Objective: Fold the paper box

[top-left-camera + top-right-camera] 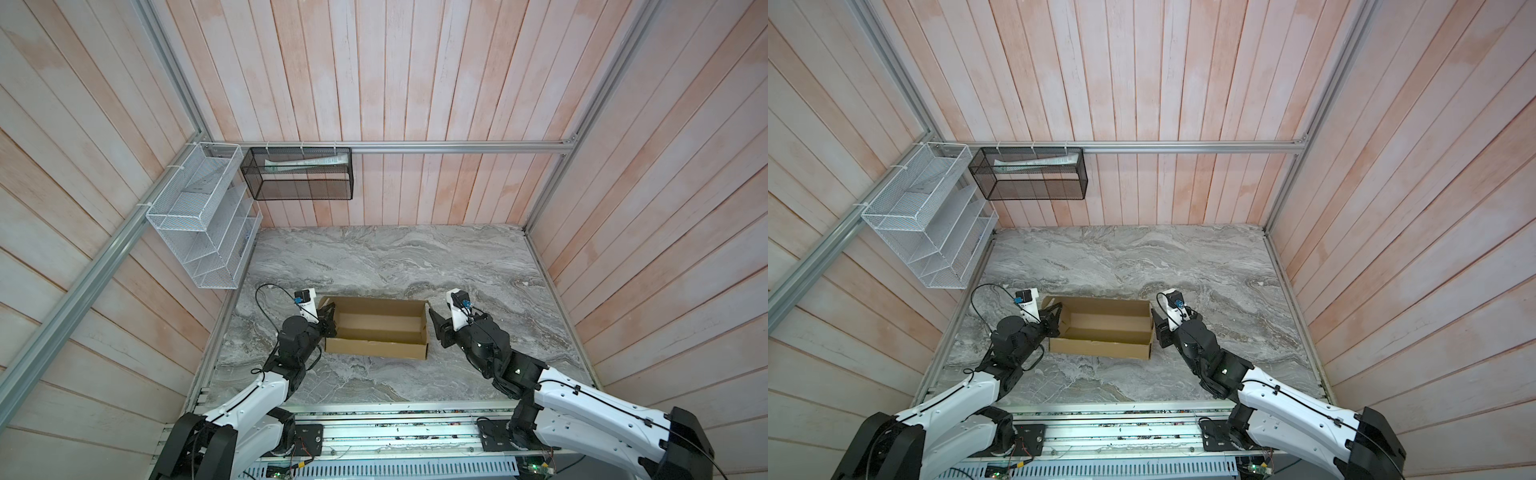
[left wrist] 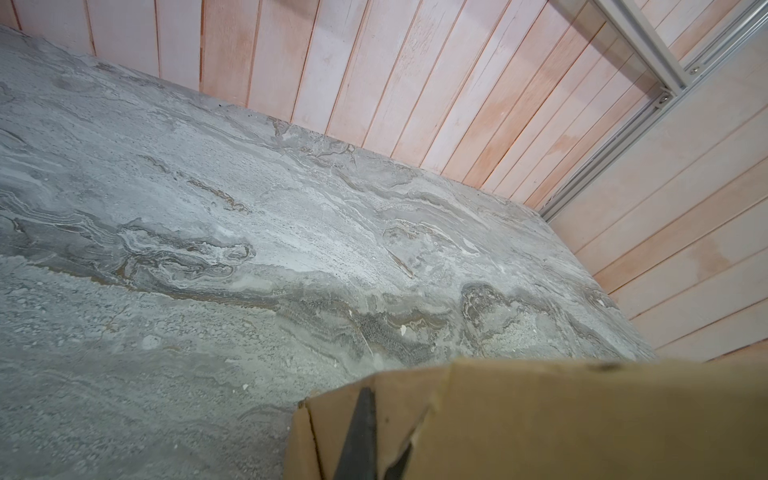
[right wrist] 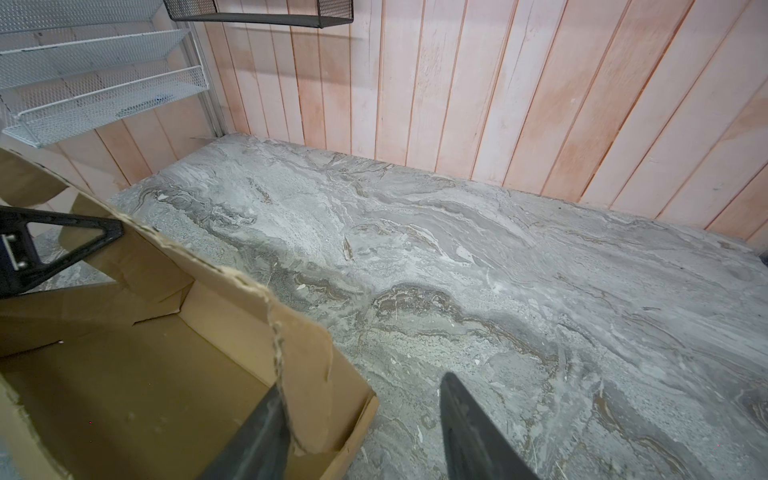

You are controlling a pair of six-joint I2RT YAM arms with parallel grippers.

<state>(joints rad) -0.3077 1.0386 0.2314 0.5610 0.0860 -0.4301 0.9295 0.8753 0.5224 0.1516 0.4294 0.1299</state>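
Note:
The paper box point(image 1: 376, 328) point(image 1: 1100, 328) is a tan cardboard box standing open-topped on the marble table, near its front, in both top views. My left gripper point(image 1: 328, 316) point(image 1: 1054, 316) is shut on the box's left end wall. In the left wrist view a dark finger point(image 2: 361, 419) lies on the cardboard point(image 2: 540, 415) and the other shows behind a torn edge. My right gripper point(image 1: 434, 322) point(image 1: 1156, 322) point(image 3: 361, 382) is part open and moving close by the right end wall point(image 3: 299, 353), well above the table.
A white mesh rack point(image 1: 199, 224) hangs on the left wall. On the back wall hangs a black mesh basket point(image 1: 297, 174) with a white item in it. The marble table point(image 1: 395, 257) stretches behind the box, and a metal rail point(image 1: 395, 432) runs along the front.

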